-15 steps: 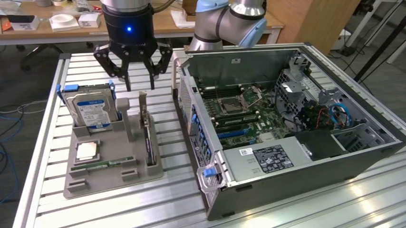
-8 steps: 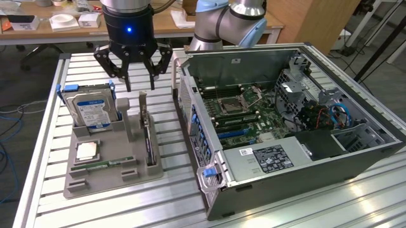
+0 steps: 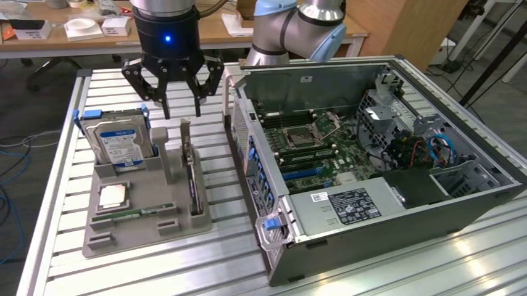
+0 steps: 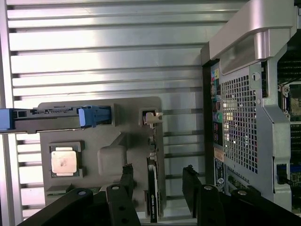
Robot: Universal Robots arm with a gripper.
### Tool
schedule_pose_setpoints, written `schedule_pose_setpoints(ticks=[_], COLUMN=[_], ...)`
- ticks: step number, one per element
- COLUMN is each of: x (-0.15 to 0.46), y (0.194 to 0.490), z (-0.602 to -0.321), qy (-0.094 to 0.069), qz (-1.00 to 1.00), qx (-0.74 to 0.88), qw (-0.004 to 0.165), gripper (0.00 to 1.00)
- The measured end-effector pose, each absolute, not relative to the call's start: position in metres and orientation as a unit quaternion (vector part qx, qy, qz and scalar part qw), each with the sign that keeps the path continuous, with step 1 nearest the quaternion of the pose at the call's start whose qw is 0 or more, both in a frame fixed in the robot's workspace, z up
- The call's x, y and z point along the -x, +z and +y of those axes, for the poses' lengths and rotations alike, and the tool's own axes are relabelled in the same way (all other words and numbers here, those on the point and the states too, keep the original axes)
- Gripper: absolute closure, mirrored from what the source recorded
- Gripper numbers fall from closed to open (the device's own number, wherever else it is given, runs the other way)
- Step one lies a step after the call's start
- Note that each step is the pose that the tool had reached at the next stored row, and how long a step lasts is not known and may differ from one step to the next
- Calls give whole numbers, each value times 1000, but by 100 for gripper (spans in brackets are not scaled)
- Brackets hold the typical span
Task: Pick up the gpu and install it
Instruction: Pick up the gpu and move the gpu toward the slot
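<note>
Tool (image 3: 182,115) pointing straight down, jaws wide and empty, above gpu (image 3: 194,185) standing in tray (image 3: 132,237)

The gpu (image 3: 194,185) is standing on its long edge in a slot of the grey holder (image 3: 148,216), a thin dark card with its silver end bracket rising upright, sitting beside the computer case (image 3: 395,231).

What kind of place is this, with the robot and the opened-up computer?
Probably a robotics lab or workshop: a silver-and-blue robot arm stands at a slatted metal table holding an open black computer case and a grey tray of computer parts.
</note>
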State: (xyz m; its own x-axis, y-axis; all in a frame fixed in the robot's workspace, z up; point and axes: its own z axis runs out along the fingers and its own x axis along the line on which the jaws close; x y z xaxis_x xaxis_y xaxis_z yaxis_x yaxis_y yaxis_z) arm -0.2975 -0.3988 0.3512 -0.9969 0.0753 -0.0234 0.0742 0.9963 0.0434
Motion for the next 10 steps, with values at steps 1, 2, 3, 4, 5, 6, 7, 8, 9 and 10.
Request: schedule_pose_setpoints(ticks=[1, 2, 3, 4, 5, 6, 7, 8, 9, 10], x=[297, 297, 298, 298, 298, 298, 298, 298, 298, 298], y=[351, 351, 350, 349, 348, 348, 348, 348, 347, 347], z=[-399, -399, -399, -399, -399, -399, -399, -399, -399, -399], qy=[21, 21, 21, 21, 21, 20, 20, 20, 20, 20], qz=[999, 999, 999, 999, 999, 999, 999, 999, 999, 999], qx=[-37, -37, -37, -37, -37, -37, -37, -37, -37, -37], qw=[13, 13, 13, 13, 13, 13, 13, 13, 13, 13], gripper=[45, 45, 45, 45, 45, 45, 45, 45, 45, 45])
